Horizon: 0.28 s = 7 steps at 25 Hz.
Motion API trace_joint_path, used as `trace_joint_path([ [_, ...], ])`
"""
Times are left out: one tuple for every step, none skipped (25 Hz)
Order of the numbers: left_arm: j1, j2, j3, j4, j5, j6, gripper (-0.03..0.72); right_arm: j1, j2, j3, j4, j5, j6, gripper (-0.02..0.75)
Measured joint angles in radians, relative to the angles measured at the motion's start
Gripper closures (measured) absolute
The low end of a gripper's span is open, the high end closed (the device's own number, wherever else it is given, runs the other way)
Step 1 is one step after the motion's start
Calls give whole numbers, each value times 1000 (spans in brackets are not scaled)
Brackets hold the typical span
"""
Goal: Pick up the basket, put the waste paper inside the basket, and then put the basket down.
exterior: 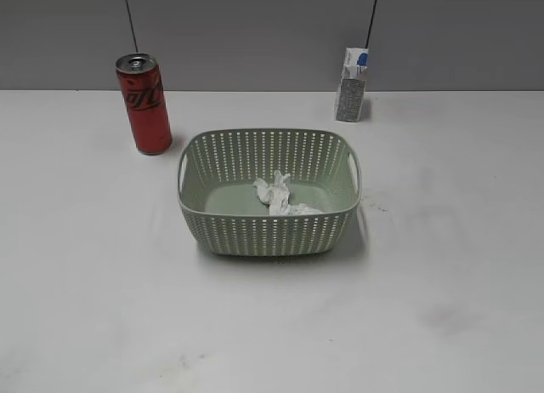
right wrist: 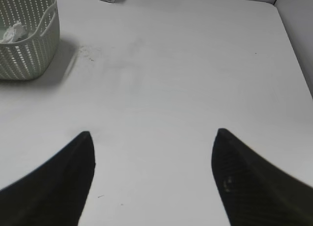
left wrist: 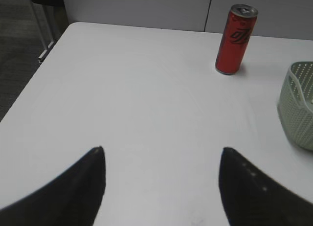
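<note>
The pale green basket stands on the white table in the middle of the exterior view. Crumpled white waste paper lies inside it. The basket's edge shows at the right of the left wrist view and at the top left of the right wrist view, where the paper shows inside it. My left gripper is open and empty over bare table, left of the basket. My right gripper is open and empty over bare table, right of the basket. Neither arm shows in the exterior view.
A red soda can stands behind the basket to the left, also in the left wrist view. A small white-and-grey carton stands behind it to the right. The table's left edge shows in the left wrist view.
</note>
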Motion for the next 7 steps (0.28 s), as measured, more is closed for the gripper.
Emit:
trace_joint_path([
  [0, 0, 0, 0, 0, 0, 143, 0, 0, 0, 0, 0, 0, 175],
  [0, 0, 0, 0, 0, 0, 143, 0, 0, 0, 0, 0, 0, 175],
  [0, 0, 0, 0, 0, 0, 143, 0, 0, 0, 0, 0, 0, 175],
  [0, 0, 0, 0, 0, 0, 143, 0, 0, 0, 0, 0, 0, 175],
  [0, 0, 0, 0, 0, 0, 145, 0, 0, 0, 0, 0, 0, 175],
  [0, 0, 0, 0, -1, 0, 144, 0, 0, 0, 0, 0, 1, 175],
  [0, 0, 0, 0, -1, 0, 144, 0, 0, 0, 0, 0, 1, 175],
])
